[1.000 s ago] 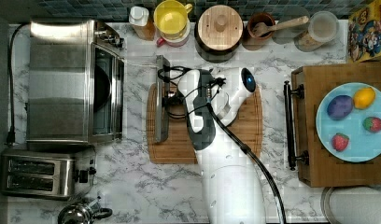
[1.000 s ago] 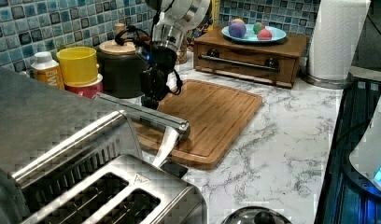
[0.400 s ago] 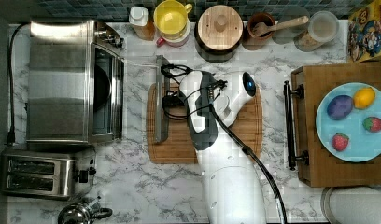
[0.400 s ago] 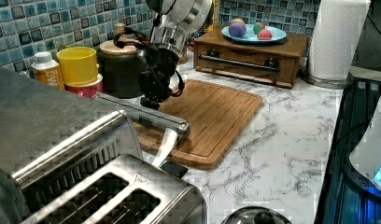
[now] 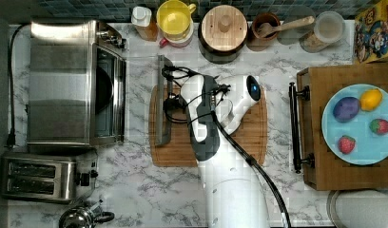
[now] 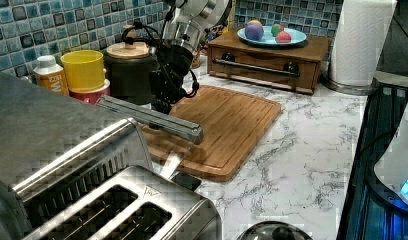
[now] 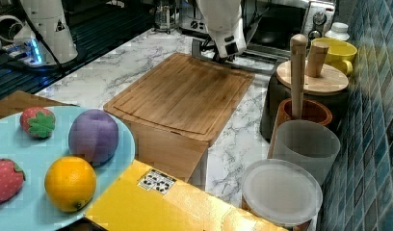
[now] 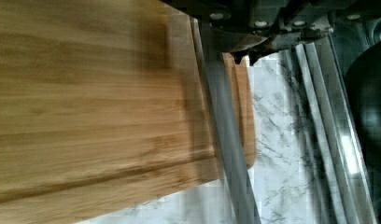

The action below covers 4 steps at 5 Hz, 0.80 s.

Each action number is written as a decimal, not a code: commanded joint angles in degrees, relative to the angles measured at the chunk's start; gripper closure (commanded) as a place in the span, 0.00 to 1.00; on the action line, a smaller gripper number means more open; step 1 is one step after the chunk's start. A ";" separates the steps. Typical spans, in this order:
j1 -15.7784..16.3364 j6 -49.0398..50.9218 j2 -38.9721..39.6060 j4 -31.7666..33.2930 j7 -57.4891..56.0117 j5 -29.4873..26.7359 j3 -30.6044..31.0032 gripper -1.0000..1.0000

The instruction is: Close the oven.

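Right now I have the gripper [image 6: 164,97] by the bar handle [image 5: 162,102] of the oven [image 5: 63,80], upper left of the top view, door dropped open over the cutting board [image 5: 249,137]. Finger state: I cannot tell. Next I judge: lift the handle toward the oven

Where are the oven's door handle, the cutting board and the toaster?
Door handle [image 6: 157,119], left view, middle of the steel bar.
Cutting board [image 7: 185,96], right view, bare middle of the wood.
Toaster [image 5: 37,175], top view, between the slots.

toaster [image 5: 44,175] beside oven [image 5: 63,80], on counter [image 5: 135,190]
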State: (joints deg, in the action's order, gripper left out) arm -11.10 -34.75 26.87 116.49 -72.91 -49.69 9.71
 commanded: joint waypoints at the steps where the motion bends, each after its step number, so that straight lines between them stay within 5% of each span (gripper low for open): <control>1: 12.94 -5.81 -11.93 -4.02 10.59 8.77 6.60 1.00; 2: 16.95 -5.17 -9.78 -8.06 20.63 20.37 6.16 1.00; 4: 16.67 -9.40 -14.91 -5.07 24.86 21.52 8.18 1.00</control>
State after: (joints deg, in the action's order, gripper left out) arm -2.80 -41.04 18.35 116.83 -51.95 -27.39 10.08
